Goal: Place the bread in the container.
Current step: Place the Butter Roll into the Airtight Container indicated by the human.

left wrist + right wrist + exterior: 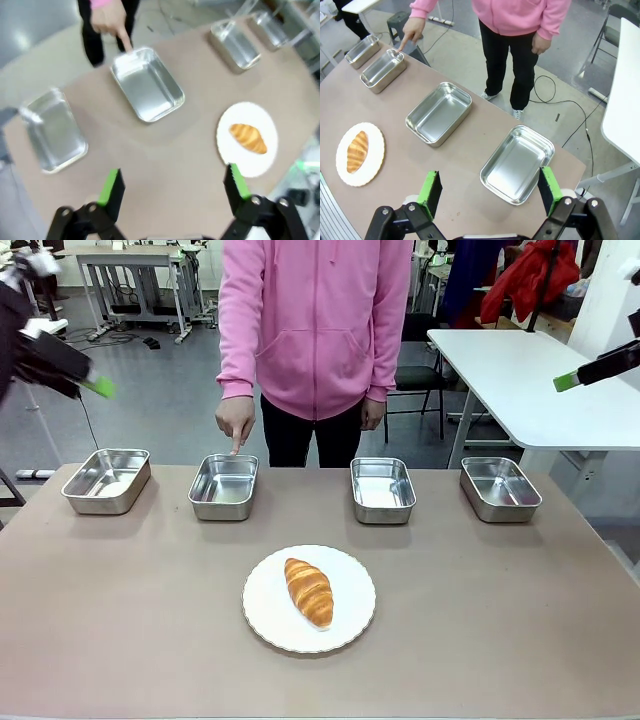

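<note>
Awaiting pickup: golden-brown croissant (309, 591) on round white plate (265, 625).
Pointed-at rectangular steel tray (223, 486) empty; left gripper (173, 175) and right gripper (489, 175) spread wide, unloaded.

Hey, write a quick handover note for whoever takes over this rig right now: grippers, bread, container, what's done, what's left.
Left gripper: open, empty, raised.
Right gripper: open, empty, raised.
Bread: lying on the white plate, near the middle.
Container: second tray from the robot's left, empty; the person's hand points a finger at its far rim.
Done: nothing yet.
Left: grasp the bread, lift it, set it in that container.
</note>
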### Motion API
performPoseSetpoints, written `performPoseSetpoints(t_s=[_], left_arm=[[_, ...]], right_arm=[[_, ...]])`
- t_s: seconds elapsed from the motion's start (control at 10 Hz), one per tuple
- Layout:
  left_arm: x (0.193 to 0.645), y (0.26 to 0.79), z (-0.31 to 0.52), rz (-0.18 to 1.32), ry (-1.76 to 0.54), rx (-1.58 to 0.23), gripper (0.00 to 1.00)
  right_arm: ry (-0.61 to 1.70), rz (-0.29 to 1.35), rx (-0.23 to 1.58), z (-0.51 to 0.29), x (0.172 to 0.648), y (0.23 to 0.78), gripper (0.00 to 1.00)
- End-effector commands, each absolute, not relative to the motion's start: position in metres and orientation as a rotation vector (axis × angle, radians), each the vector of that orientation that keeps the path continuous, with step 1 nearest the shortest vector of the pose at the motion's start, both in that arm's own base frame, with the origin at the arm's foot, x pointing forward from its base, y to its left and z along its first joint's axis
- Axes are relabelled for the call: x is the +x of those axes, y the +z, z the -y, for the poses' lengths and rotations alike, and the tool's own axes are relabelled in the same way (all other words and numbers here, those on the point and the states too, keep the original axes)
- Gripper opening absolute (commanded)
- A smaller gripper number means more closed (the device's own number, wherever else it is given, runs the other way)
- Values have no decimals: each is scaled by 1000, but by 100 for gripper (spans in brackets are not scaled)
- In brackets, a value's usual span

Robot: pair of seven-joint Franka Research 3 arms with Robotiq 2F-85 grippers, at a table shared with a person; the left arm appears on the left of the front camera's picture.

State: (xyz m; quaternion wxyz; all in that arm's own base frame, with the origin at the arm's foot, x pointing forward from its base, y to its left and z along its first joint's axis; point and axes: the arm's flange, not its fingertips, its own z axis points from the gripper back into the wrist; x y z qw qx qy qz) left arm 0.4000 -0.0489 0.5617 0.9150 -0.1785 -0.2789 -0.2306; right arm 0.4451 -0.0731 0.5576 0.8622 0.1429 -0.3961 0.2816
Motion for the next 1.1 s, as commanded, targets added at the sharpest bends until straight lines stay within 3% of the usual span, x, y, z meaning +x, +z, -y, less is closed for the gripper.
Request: performPoseSetpoints(t_s=[0.0, 0.2, 0.4, 0.7, 0.8, 1.0], left_arm=[[374, 540, 120, 457, -550, -299, 100], [357, 499, 198, 389, -393, -216, 100], [354, 466, 253, 377, -291, -263, 100], [365, 458, 275, 378, -66, -233, 100], [344, 450, 277, 361, -226, -297, 100], [344, 450, 277, 361, -226, -297, 100]], right_arm=[[590, 842, 312, 73, 446, 558, 100], [590, 842, 312, 73, 446, 558, 100], [590, 842, 312, 73, 446, 558, 100], [590, 842, 312, 73, 446, 558, 100], [590, 842, 312, 73, 446, 558, 100], [590, 842, 312, 73, 446, 558, 100]])
